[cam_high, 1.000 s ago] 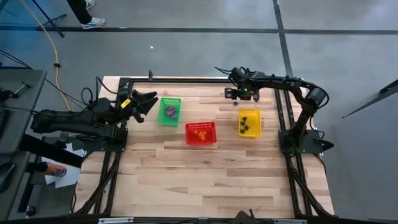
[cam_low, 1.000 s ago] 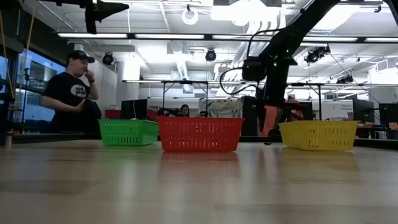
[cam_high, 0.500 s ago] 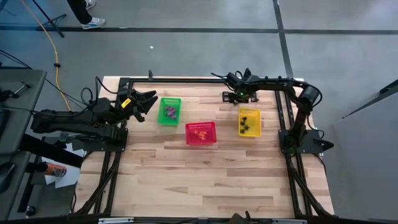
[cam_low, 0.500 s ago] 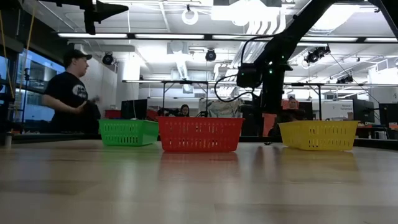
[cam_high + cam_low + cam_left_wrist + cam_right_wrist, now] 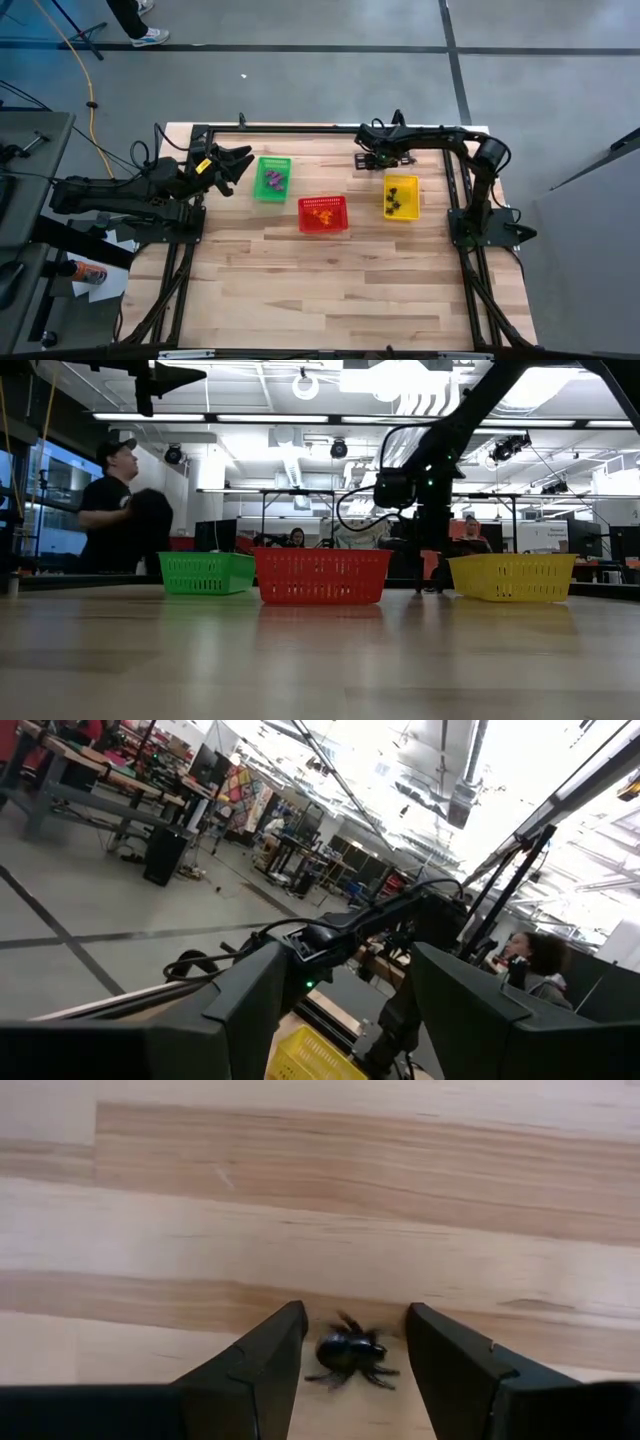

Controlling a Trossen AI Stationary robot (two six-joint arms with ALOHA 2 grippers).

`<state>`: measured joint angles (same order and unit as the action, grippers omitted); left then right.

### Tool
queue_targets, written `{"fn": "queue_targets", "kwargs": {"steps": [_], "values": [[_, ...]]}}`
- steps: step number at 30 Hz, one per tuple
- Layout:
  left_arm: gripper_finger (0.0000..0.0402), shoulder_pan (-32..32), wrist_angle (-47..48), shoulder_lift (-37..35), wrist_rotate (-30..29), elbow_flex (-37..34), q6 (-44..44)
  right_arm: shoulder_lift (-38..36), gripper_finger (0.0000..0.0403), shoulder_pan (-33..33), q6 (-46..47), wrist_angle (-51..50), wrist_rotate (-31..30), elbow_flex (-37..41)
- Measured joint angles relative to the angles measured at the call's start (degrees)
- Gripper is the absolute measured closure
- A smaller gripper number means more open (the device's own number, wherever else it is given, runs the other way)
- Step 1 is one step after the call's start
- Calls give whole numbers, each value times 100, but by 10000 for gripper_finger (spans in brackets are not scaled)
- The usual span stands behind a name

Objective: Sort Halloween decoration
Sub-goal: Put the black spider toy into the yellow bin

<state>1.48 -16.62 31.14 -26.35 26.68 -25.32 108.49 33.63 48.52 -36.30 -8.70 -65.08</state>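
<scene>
R gripper [image 5: 348, 1342]: fingers apart, nothing grasped, low over the counter [image 5: 300, 270] near its far edge, just beside the yellow basket [image 5: 400, 197]. One black spider trinket [image 5: 348, 1354] lies on the wood between the two fingers; cannot tell if it touches either. Only the R wrist view shows this; in the high view the gripper [image 5: 364, 159] hides it.

L gripper [image 5: 243, 160]: fingers spread, empty, raised off the counter at the L side, just beside the green basket [image 5: 272, 178]. L wrist view looks across at the R arm [image 5: 380, 915] and a corner of the yellow basket [image 5: 310, 1056].

Baskets: 3 – green, red [image 5: 323, 214], yellow, roughly in a row across the counter, apart from each other.

Halloween decoration, high view: purple pcs [image 5: 273, 180] in green, orange pcs [image 5: 322, 212] in red, black pcs [image 5: 398, 200] in yellow. Too small to count per basket. Low view shows only the basket walls – green [image 5: 206, 573], red [image 5: 321, 576], yellow [image 5: 512, 577] – contents not visible.

Low view also shows 1 person [image 5: 125, 510] standing beyond the counter at the L; others seated farther back, unclear.
</scene>
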Motion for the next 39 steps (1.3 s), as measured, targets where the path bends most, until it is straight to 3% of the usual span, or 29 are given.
{"fn": "queue_targets", "kwargs": {"steps": [13,25,39], "values": [[195,0,55,0,-11,0,2,12,229,-82,40,-150,-19,7],[195,0,57,0,-7,0,2,15,323,-95,45,-182,67,11],[195,0,59,0,-3,0,2,15,332,-95,44,-200,31,13]]}}
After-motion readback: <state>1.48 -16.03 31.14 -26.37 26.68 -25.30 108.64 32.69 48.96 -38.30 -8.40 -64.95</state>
